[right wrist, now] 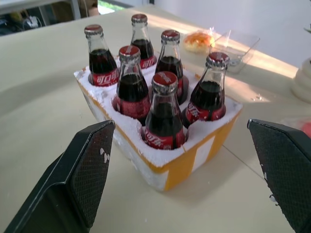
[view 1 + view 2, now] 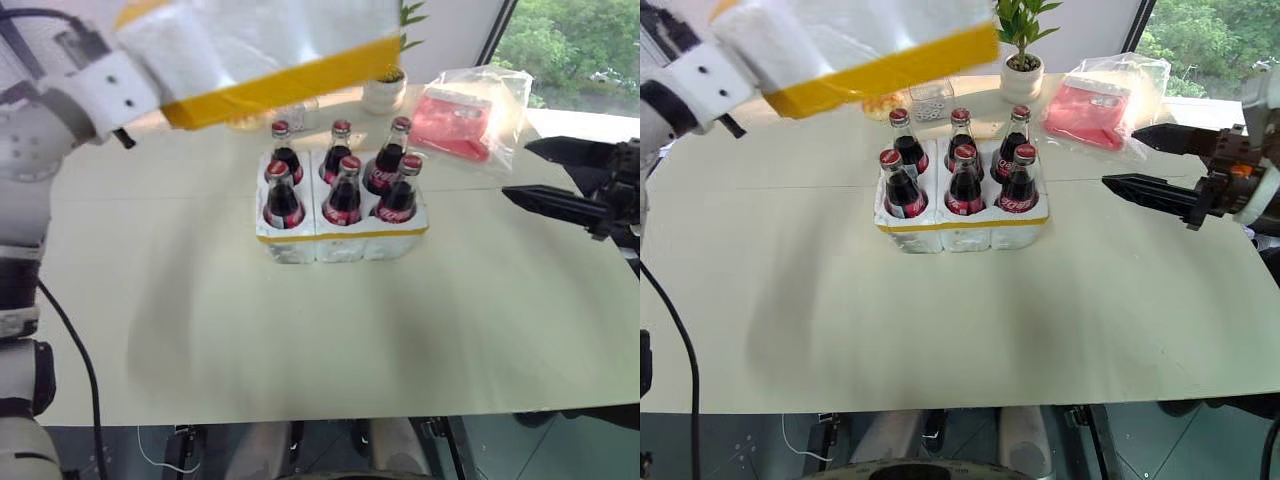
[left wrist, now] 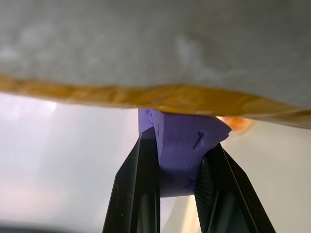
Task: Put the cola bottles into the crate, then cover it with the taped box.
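Six cola bottles (image 2: 962,170) stand upright in the wells of the crate (image 2: 960,232), two rows of three, red caps up. The crate sits near the middle of the pale table (image 2: 970,330), with a thin yellow band round its upper edge.

The left gripper (image 3: 177,160) is clamped on a purple end piece (image 3: 182,145) of the taped box (image 2: 270,50); both black fingers (image 3: 141,184) press against its sides. The box hangs in the air at the upper left of the head views, tilted, with its yellow tape edge facing down. It is clear of the table, behind and to the left of the crate, not touching the bottles.

The right gripper (image 2: 1150,165) hovers at the right of the crate, pointing toward it, fingers spread wide apart and holding nothing. In the right wrist view the crate and bottles sit between its two fingers (image 1: 77,174), not touched.

Behind the crate are a small potted plant (image 2: 1021,60), a clear bag with something red inside (image 2: 1095,100) and a clear plastic container (image 2: 930,100).
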Controlling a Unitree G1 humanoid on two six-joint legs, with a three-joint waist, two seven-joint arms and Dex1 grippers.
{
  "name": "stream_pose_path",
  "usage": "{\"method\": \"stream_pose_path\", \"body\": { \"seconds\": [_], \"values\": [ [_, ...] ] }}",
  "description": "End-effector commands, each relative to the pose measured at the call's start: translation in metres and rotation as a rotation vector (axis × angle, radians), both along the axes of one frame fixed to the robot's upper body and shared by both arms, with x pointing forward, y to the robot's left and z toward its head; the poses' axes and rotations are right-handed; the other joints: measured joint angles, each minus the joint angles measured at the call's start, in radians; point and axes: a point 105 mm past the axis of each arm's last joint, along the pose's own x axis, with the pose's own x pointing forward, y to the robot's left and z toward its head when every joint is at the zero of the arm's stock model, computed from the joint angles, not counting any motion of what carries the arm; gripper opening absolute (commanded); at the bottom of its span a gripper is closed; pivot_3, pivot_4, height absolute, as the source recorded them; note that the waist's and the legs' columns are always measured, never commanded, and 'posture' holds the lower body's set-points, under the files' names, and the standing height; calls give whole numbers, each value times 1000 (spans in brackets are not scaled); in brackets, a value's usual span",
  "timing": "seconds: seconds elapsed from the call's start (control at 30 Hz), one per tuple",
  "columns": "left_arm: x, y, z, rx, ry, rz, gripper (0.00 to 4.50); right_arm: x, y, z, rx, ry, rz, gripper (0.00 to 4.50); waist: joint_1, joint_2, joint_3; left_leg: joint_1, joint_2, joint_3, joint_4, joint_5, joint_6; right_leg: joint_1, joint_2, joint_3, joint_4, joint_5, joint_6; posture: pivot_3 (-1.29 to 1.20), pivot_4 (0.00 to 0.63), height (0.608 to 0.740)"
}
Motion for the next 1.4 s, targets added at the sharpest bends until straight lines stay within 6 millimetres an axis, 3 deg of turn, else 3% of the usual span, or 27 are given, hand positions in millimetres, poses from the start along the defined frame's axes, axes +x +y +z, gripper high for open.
{"method": "stream_pose_path", "body": {
  "seconds": [0.03,0.27,0.63,0.77,0.9,1.3,1.4],
  "values": [
    [-16,-20,7,79,27,-21,624,5,-6,6,36,-46,-34,4500,1,0,0,0,0,0,0,0,0,0,0,0,0,0,0,0,150,740],
    [-27,-49,-3,269,46,-48,624,5,-5,1,89,-50,-38,4500,10,0,0,0,0,0,1,0,0,1,2,0,0,0,0,0,150,740],
    [-7,-57,-26,529,-56,-26,624,2,0,-6,137,-61,-56,4500,11,0,0,1,0,0,2,0,0,3,2,0,-1,0,0,0,150,740],
    [-3,-65,-28,532,-85,-42,2198,0,-1,-4,154,-70,-66,4500,11,0,0,1,0,0,2,0,0,3,2,0,-1,0,0,0,150,740],
    [-6,-66,-36,509,-47,-53,4292,-1,-1,-4,163,-71,-71,4500,10,0,0,1,0,0,2,0,0,3,2,0,-1,0,0,0,150,740],
    [-47,-17,-62,259,284,-24,4408,-2,-8,-9,131,-46,-82,4500,9,0,0,1,0,-1,2,0,1,3,2,0,0,0,0,0,150,740],
    [-48,1,-63,-66,420,-18,4408,0,-7,-9,126,-38,-72,4500,12,0,0,1,0,-1,2,0,1,3,2,0,0,0,0,0,150,740]
  ]
}}
